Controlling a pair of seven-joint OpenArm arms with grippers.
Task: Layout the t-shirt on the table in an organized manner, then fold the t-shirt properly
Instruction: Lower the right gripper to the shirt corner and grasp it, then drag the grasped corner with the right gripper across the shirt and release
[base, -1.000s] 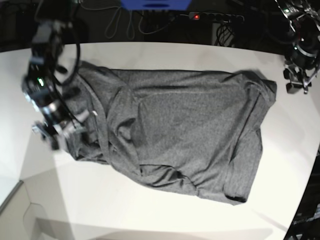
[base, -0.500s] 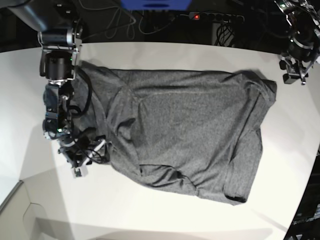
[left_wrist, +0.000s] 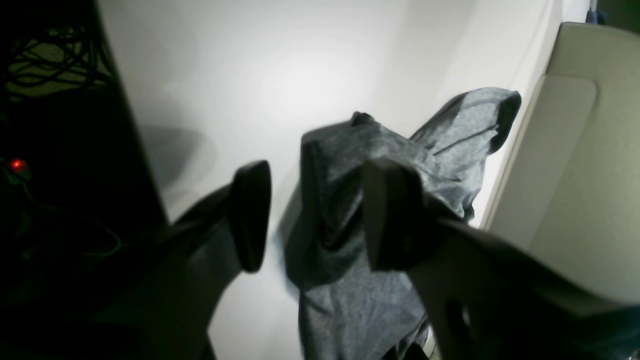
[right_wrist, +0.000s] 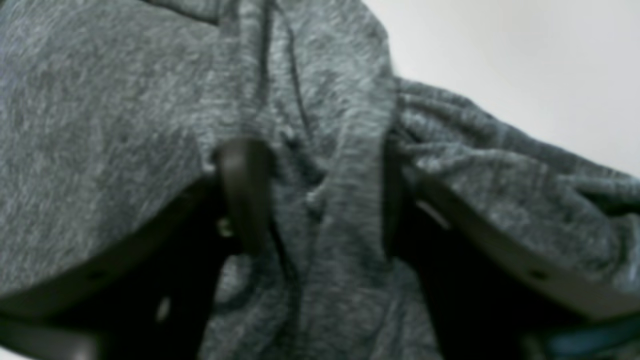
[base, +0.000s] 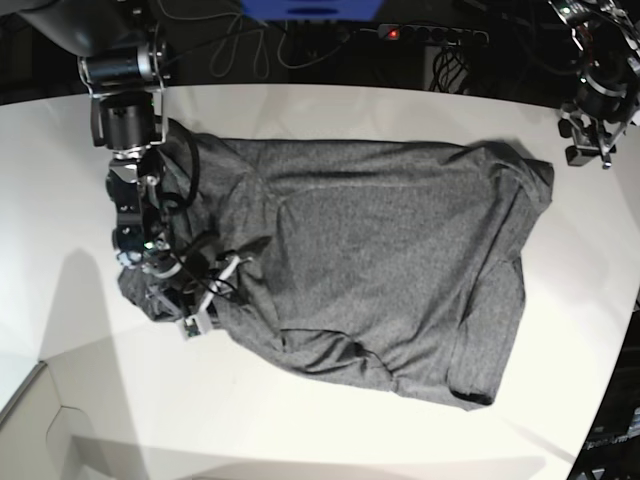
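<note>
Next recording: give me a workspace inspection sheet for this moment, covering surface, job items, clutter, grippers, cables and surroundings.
Surface: white table, bare around the cloth.
Job's things: grey t-shirt spread out but wrinkled, bunched at the base view's left end.
Clutter: nothing seen on the table.
Grippers: right gripper pressed down on the bunched cloth, a ridge of fabric between its jaws, which stand apart; grip not confirmed. Left gripper open, empty, off the shirt by the table's far corner.
Cables: wires run along the right arm; loose leads lie behind the table.
Surroundings: dark floor, power strip with a red light, blue box.
</note>
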